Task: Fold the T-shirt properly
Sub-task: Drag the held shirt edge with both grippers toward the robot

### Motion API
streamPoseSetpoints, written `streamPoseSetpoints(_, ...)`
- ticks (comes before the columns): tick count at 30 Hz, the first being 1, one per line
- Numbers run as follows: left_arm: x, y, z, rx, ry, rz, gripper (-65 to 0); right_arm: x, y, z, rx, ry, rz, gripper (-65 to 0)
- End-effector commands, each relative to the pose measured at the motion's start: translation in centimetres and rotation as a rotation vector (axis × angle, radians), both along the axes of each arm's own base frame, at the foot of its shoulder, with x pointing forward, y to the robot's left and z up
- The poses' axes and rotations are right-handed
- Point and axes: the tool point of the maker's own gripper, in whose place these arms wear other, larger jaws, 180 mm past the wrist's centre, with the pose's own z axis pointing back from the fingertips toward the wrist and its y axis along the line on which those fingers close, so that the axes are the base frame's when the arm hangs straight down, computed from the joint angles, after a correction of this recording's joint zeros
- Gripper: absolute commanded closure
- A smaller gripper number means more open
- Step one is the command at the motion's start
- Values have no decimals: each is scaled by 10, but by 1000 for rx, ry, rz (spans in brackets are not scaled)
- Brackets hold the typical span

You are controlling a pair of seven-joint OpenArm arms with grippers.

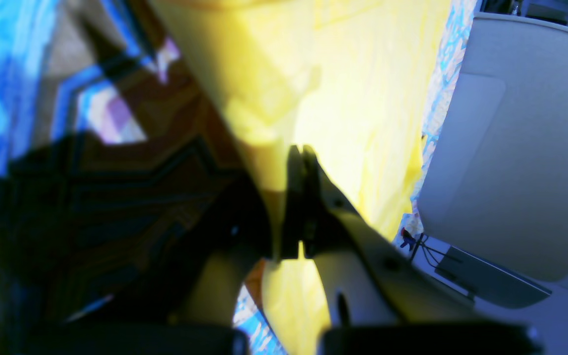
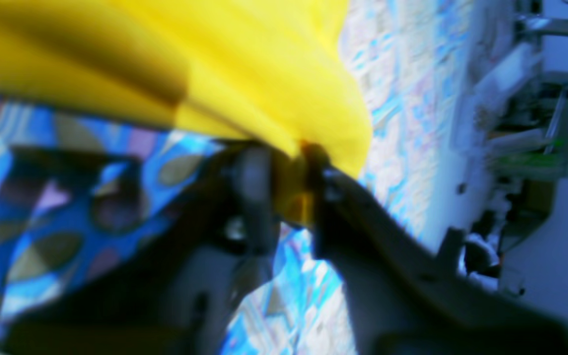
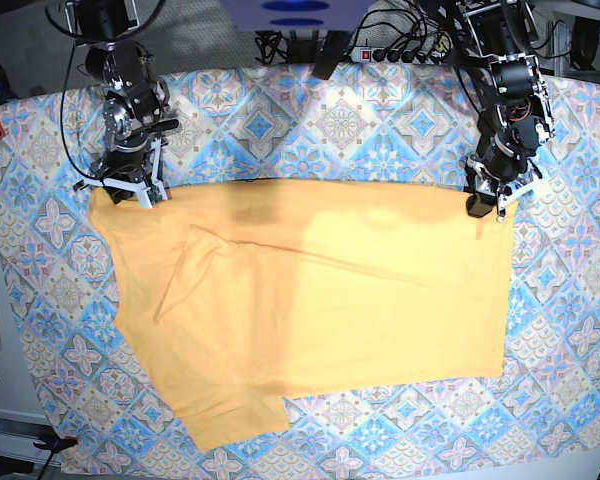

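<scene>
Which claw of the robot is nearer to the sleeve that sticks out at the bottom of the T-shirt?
The left claw. It grips the T-shirt at its upper corner on the same side as that sleeve. The right claw grips the opposite upper corner, diagonally across from the sleeve.

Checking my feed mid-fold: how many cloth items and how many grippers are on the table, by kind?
T-shirt: 1
Patterned cloth: 1
Grippers: 2, the left gripper and the right gripper, each at a top corner of the T-shirt
Total: 4
</scene>
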Motion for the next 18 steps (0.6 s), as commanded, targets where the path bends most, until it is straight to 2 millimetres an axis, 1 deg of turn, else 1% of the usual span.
streamPoseSetpoints(1, 0, 3, 1, 7, 0, 0, 0, 5, -10, 8, -25, -23, -13, 0)
streamPoseSetpoints(3, -1, 3, 1, 7, 2, 0, 0, 3, -10, 9, -24, -23, -15, 0)
streamPoseSetpoints(5, -7, 3, -2, 7, 12, 0, 0, 2, -7, 11, -20, -29, -10, 0)
streamPoseSetpoints(7, -9, 4, 3, 21, 2, -8, 0, -5, -2, 14, -11, -34, 1, 0)
streamPoseSetpoints(8, -14, 4, 4, 28, 5, -12, 0, -6, -2, 18, -10, -44, 3, 0)
streamPoseSetpoints(10, -18, 4, 11, 47, -8, -24, 0, -11, -7, 26, -19, -55, 5, 0)
streamPoseSetpoints(12, -27, 4, 12, 56, -1, -31, 0, -17, -5, 28, -17, -53, 13, 0)
streamPoseSetpoints(13, -32, 4, 10, 58, 8, -33, 0, -22, -4, 27, -16, -47, 15, 0)
streamPoseSetpoints(15, -41, 4, 9, 63, 21, -38, 0, -32, -12, 29, -30, -38, 10, 0)
streamPoseSetpoints(18, -53, 4, 10, 55, 28, -36, 0, -46, -17, 29, -36, -23, -1, 0)
